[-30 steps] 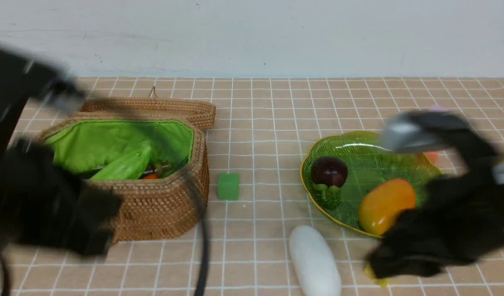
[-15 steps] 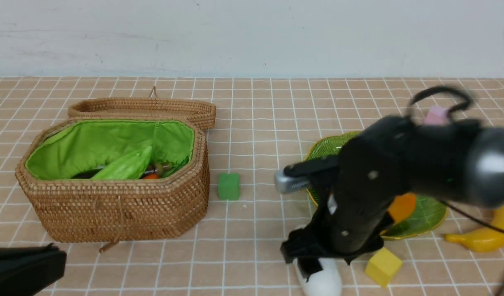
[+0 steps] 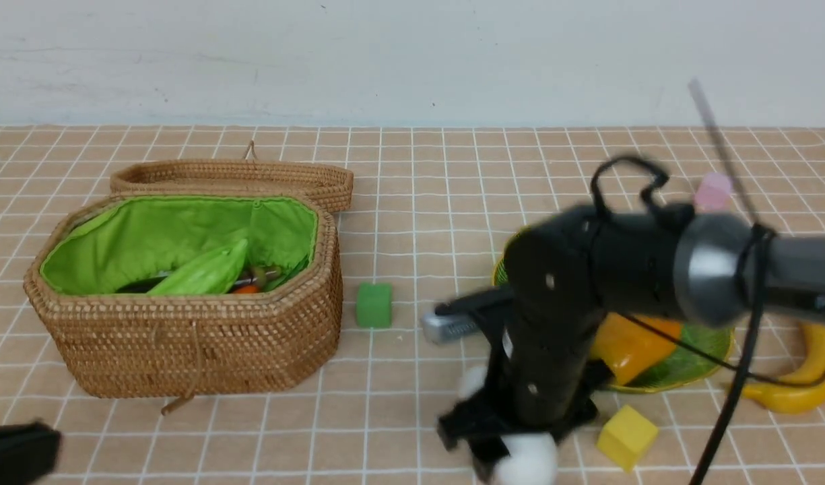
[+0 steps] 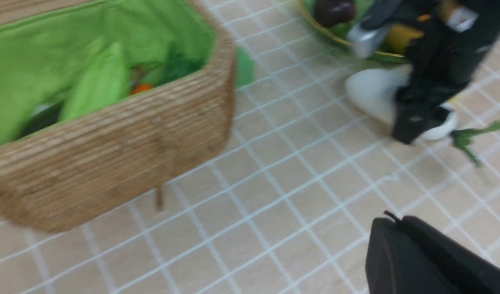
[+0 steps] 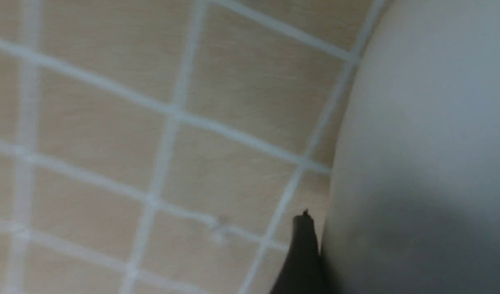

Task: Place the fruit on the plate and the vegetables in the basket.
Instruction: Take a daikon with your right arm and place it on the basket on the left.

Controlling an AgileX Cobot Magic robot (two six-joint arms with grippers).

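My right gripper [image 3: 493,448] is down over the white radish [image 3: 530,461] at the front, jaws spread either side; one fingertip [image 5: 303,241] lies along the radish [image 5: 417,143]. The basket [image 3: 183,343] stands open on the left, holding the green gourd [image 3: 203,273] and the carrot [image 3: 246,289]. The green plate [image 3: 712,340] is mostly hidden behind the right arm; the mango [image 3: 628,343] lies on it, and the mangosteen [image 4: 333,10] shows only in the left wrist view. The banana [image 3: 796,387] lies on the table right of the plate. My left gripper [image 4: 396,222] is shut and empty at the front left.
A green cube [image 3: 374,304] sits between basket and plate. A yellow cube [image 3: 626,434] lies just right of the radish, a pink cube [image 3: 712,190] behind the plate. The basket's lid [image 3: 237,176] lies open behind it. The right arm's cable hangs over the banana.
The right arm swung from beside the plate to the radish and came down over it. The left arm withdrew from the basket to the front left corner. The banana now lies uncovered.
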